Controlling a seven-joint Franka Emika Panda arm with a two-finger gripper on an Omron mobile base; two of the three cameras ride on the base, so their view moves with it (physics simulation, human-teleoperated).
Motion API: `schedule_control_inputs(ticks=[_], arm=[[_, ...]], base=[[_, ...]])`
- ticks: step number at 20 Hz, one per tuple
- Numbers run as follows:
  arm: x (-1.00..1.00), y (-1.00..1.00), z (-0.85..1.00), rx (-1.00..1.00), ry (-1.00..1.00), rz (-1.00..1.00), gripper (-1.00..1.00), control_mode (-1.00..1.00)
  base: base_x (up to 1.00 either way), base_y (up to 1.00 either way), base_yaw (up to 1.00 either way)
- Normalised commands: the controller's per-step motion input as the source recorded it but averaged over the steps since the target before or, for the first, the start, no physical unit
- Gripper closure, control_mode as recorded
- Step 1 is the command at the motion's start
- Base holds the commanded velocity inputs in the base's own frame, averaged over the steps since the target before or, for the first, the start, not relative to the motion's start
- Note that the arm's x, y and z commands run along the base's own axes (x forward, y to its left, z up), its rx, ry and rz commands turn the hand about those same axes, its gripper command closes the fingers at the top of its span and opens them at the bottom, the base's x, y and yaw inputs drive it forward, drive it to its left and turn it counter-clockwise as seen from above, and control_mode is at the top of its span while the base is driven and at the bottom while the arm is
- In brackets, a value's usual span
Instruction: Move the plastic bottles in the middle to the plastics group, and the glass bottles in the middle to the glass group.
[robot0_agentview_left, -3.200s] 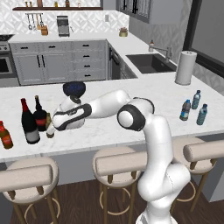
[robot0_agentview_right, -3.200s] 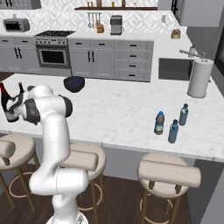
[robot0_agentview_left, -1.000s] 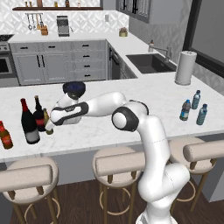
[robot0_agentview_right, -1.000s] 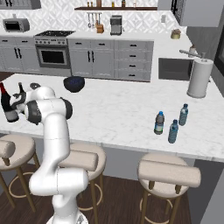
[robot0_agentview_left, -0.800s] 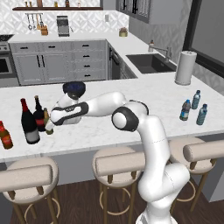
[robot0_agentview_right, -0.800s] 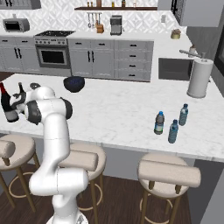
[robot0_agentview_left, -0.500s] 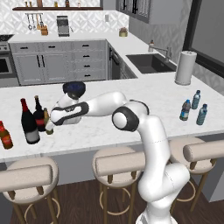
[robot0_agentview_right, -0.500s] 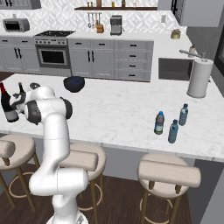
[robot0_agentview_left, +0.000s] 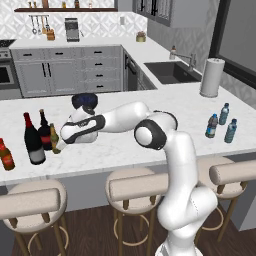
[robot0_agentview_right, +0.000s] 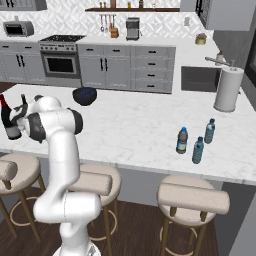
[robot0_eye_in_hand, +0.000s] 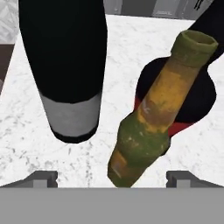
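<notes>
Arm reached to left end of marble counter (robot0_agentview_left: 150, 145), bottles grouped at both ends.

Largest first: white paper towel roll (robot0_agentview_left: 211, 77) upright near the sink (robot0_agentview_left: 172, 71); dark bowl (robot0_agentview_left: 84, 101) on the counter behind the arm, contents can't be told. Tall dark wine bottle (robot0_agentview_left: 33, 140) with red foil and pale grey label stands upright at the left end; squat dark bottle (robot0_agentview_left: 45, 132) with red label just behind it; slim olive-green beer bottle (robot0_agentview_left: 54, 139) upright beside both; small orange-red bottle (robot0_agentview_left: 6, 155) further left near the edge. Three small clear water bottles (robot0_agentview_left: 212, 126) stand close together at the right end. Gripper (robot0_eye_in_hand: 112, 177) spread wide, fingers either side of the beer bottle's base, not pinching it. Liquid levels unreadable.
</notes>
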Motion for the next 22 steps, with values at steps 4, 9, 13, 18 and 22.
schedule_control_inputs(ticks=[4,9,13,18,22], arm=[[-0.28,-0.35,0.15,0.03,-0.04,-0.01,-1.00,-1.00],[-0.28,-0.35,0.59,0.01,-0.02,-0.08,-1.00,-1.00],[-0.27,-0.35,0.90,0.00,0.00,-0.10,-1.00,-1.00],[-0.36,-0.57,0.73,0.00,0.00,-0.12,-1.00,-1.00],[-0.41,-0.89,0.20,0.00,0.00,-0.17,-1.00,-1.00]], base=[[0.00,0.00,0.00],[0.00,0.00,0.00],[0.00,0.00,0.00],[0.00,0.00,0.00],[0.00,0.00,0.00]])
